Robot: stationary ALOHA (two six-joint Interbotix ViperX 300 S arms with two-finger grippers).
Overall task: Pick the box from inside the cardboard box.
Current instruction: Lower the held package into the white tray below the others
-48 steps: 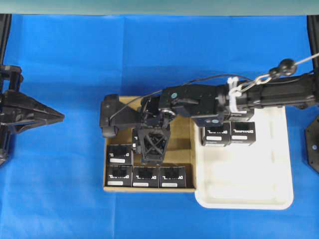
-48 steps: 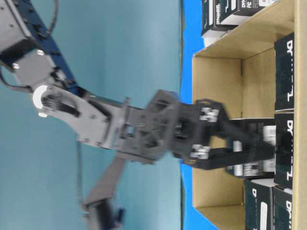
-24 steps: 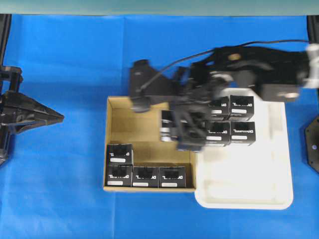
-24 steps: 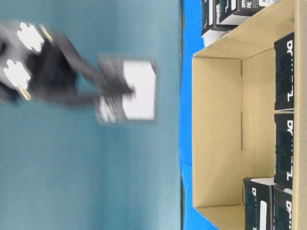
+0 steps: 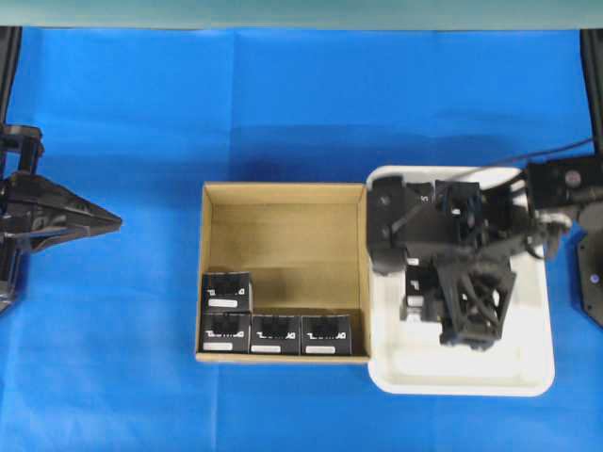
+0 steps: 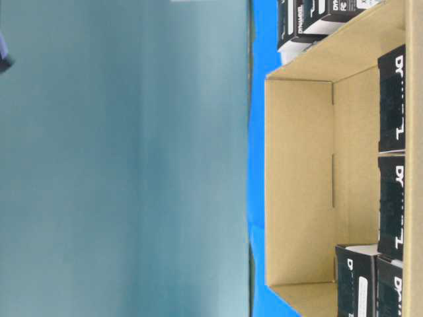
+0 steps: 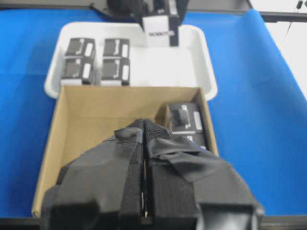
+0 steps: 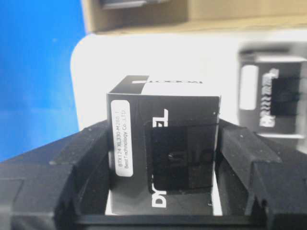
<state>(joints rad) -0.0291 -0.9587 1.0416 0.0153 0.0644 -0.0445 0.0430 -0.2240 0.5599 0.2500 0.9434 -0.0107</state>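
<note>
Right now the right hand (image 8: 165,211) is clamped on the box (image 8: 165,143), one black finger on each side of it. In the right wrist view the box fills the middle, and its bottom edge is hidden by the gripper. White letters on its front are partly covered by a dark patch, so they are hard to read.

From above, the right hand (image 5: 468,315) hangs over the white tray (image 5: 528,377), on the right side of the scene. The arm hides the box almost fully there, and it also hides most of the other black boxes in the tray (only small bits peek out). The left wrist view shows them better: four black boxes (image 7: 98,60) sit in a square at the left part of the tray (image 7: 192,72), and the held box (image 7: 160,31) is at the far edge, above the tray floor.

The cardboard box (image 5: 283,202) sits left of the tray, touching it. Four black boxes (image 5: 273,330) are left inside, along its near wall and left corner. The table-level view shows only part of the cardboard box (image 6: 297,185), and the boxes there are cut off at the edge.

The left hand (image 5: 99,221) is far off to the left over the blue bench (image 5: 283,104), its fingers pressed together with nothing between them.
</note>
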